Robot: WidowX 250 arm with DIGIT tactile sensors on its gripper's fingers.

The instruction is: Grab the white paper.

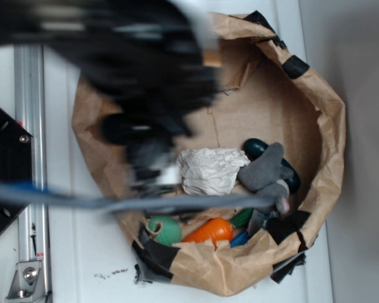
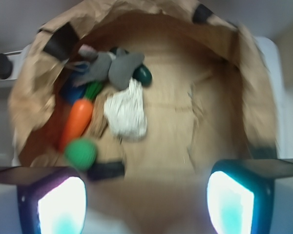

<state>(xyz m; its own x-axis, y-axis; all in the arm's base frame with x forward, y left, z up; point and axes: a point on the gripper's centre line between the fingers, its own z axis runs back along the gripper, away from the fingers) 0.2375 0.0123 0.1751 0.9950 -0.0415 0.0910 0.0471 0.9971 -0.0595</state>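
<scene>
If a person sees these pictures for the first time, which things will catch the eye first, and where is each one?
First is the crumpled white paper wad, pale against the floor of the brown paper bag, touching the grey plush toy. Next are the bright orange carrot toy and the green ball, close together by the bag's wall. In the exterior view the blurred black arm fills the upper left, and its open gripper has empty fingers.

A white tabletop (image 1: 88, 265) carries a silver metal rail (image 1: 30, 126) along one side, under even light.
</scene>
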